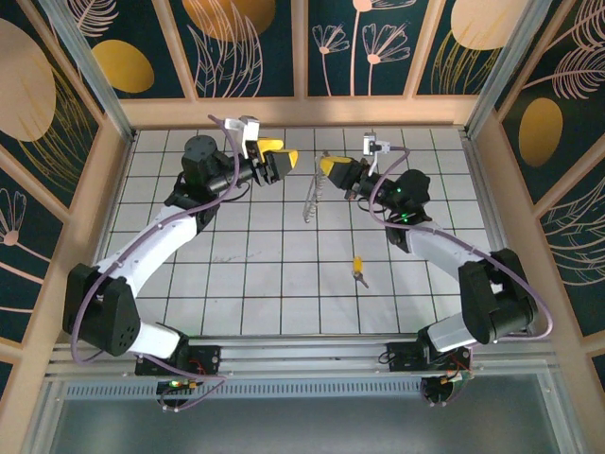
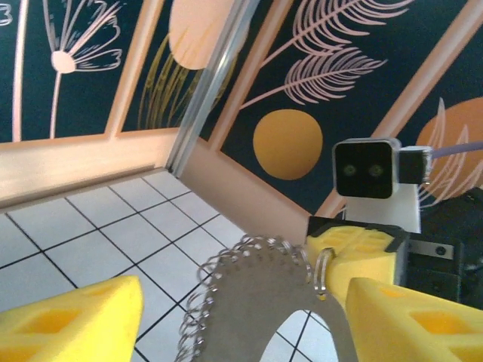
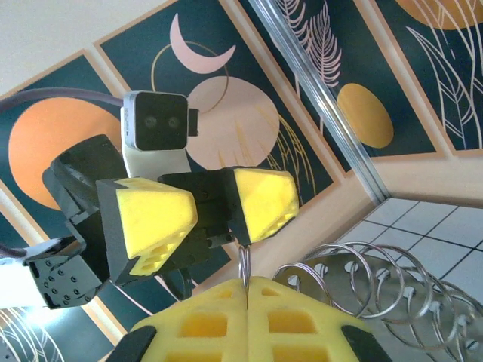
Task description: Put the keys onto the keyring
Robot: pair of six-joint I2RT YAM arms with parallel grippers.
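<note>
We see both arms bent up from the near edge of the counter (image 1: 265, 284) and reaching toward the middle of its far side, so their tips nearly meet. The left arm (image 1: 161, 236) curves in from the left, and the left claw (image 1: 286, 163) points to the right. Its yellow fingers (image 2: 83, 320) stand wide apart and hold nothing. The right arm (image 1: 444, 251) curves in from the right, and the right claw (image 1: 326, 168) points to the left. That claw is pinched tight on a small loop at the top of the keyring (image 1: 312, 199). The keyring hangs down from it between the two claws, and all of it sits beyond the tips of the left claw. The key (image 1: 358, 269) lies by itself on the white tiles, nearer to us, well apart from both claws.
</note>
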